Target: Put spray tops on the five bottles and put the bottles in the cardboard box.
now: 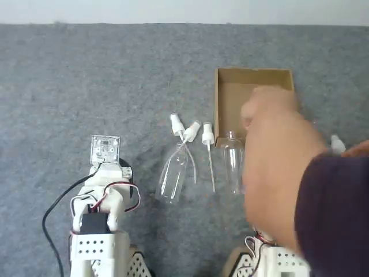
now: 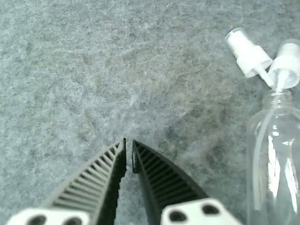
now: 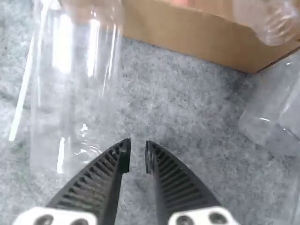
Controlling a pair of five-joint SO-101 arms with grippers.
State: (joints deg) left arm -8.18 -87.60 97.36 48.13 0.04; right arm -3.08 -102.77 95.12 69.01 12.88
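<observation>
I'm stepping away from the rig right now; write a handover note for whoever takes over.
Left gripper: shut, empty, beside a bottle with a spray top at its neck, tube inside.
Right gripper: slightly open, empty, near an uncapped bottle by the cardboard box.
A person's hand hangs over the box, hiding part of it.
A loose top and a second loose top lie between the bottles.
None visibly boxed. To do: seat tops, box bottles.
</observation>
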